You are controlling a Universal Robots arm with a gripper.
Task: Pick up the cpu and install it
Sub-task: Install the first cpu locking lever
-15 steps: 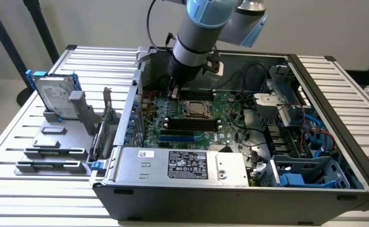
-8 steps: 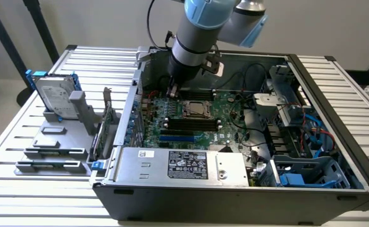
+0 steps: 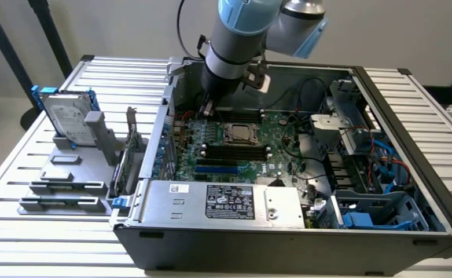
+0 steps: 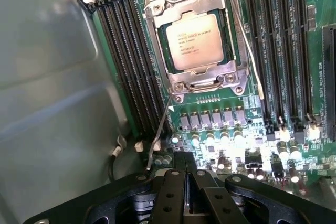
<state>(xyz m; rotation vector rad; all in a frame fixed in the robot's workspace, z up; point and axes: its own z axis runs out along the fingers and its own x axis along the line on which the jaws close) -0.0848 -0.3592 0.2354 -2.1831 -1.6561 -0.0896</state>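
Fingers of the gripper are squeezed tight together, and they hold nothing. Just past them in the wrist view lies the green board with its little shiny parts. Farther on is the cpu, a flat silver square. It sits flat in its socket, with a metal frame around its edges. Long black slots run along both sides of it.

In the exterior view, the closest thing is a grey box with a black sticker, at the front of the open computer case. Behind it is the green board, and the cpu is in the middle of it. The gripper hangs at about eleven o'clock from the cpu, near it but not touching. The arm goes up from there. At nine o'clock from the case, on the table, stand grey holder blocks. Farther back is a hard drive with blue rails.
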